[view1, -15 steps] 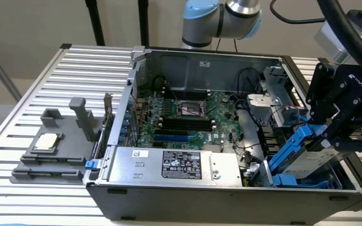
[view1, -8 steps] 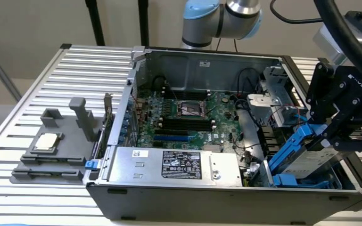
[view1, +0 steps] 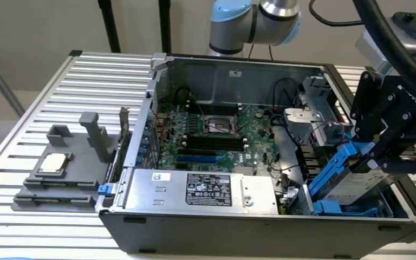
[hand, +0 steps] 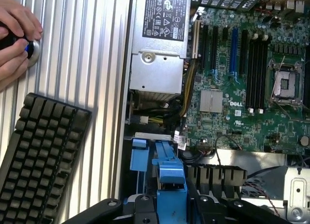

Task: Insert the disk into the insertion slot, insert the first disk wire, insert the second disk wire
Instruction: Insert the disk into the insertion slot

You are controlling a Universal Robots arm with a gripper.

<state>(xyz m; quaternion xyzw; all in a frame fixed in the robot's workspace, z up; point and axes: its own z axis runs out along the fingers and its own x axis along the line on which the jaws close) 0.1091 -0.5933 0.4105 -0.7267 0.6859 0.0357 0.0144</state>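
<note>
finds gripper (view1: 381, 160) clamped on disk (view1: 356, 184) by the blue carrier (view1: 332, 170), jaws part-way in, off the power supply's (view1: 201, 189) end on the exterior view's right. notes disk tilted, label side showing, lower edge down inside the case (view1: 266, 230) corner past that same end. places slot (view1: 342, 207) just below disk, beside the power supply; cannot tell whether disk touches it. logs motherboard (view1: 222, 135) behind the power supply. in wrist view, records keyboard (hand: 38, 161) and a hand (hand: 14, 35) on slatted table (hand: 97, 64), across the power supply from the motherboard.
</note>
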